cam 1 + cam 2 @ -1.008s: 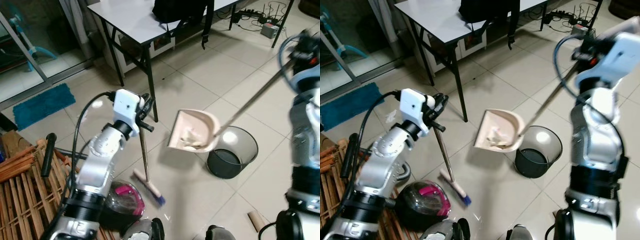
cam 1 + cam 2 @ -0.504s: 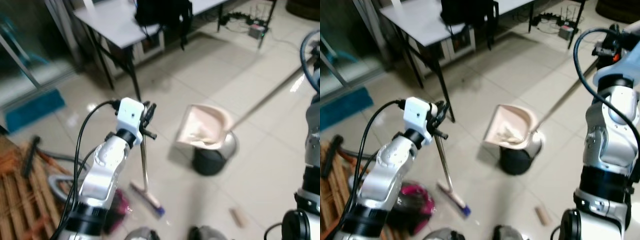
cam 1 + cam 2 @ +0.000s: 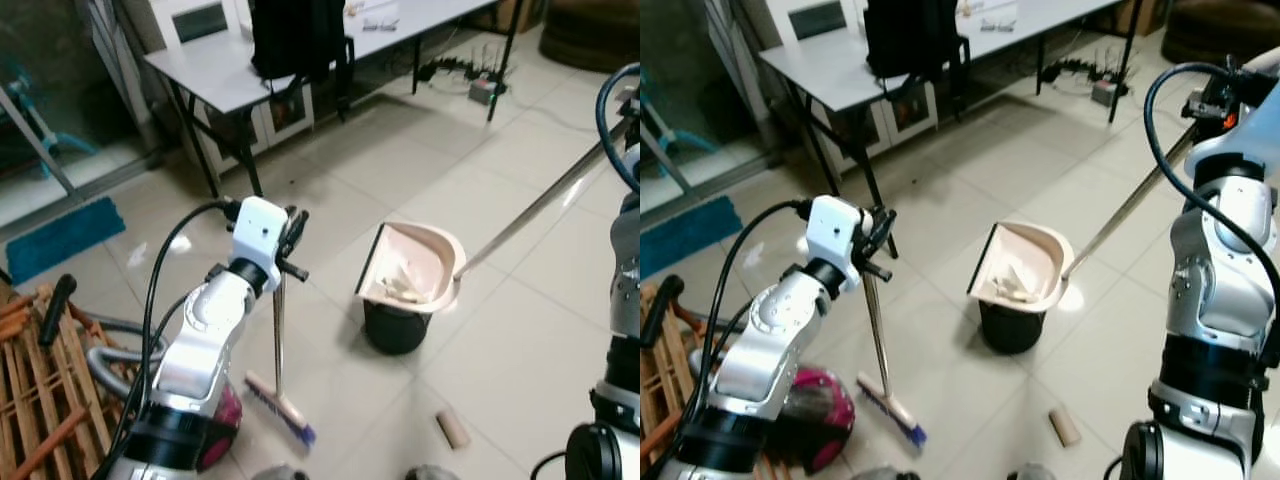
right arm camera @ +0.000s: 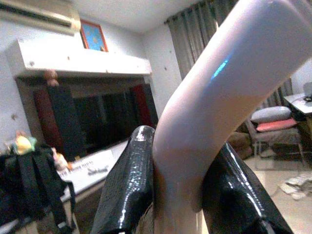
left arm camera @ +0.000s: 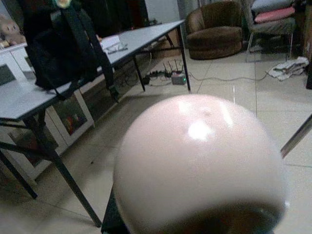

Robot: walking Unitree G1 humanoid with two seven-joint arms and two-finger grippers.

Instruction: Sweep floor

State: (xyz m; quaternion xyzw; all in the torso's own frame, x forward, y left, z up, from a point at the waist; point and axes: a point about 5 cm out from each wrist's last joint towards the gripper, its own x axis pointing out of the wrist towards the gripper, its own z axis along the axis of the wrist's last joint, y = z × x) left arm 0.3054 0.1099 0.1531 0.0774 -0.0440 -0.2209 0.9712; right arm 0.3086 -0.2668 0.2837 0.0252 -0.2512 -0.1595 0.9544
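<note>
From my head I see my left gripper [image 3: 290, 232] closed on the broom [image 3: 279, 395], and the dustpan [image 3: 412, 276] with scraps above the black bin [image 3: 396, 328]. My right wrist view shows my fingers [image 4: 127, 187] clamping the pale handle [image 4: 209, 112]; my left wrist view is partly hidden by a blurred pale knob [image 5: 200, 161].

Evenly lit indoors, head views sharp, with pale glare patches on the glossy floor tiles [image 3: 560, 330]. Dimmer and grainier at the wrists, close-up handle knob [image 5: 200, 161] and curved grip [image 4: 204, 122] blurred, bright highlights on both.
</note>
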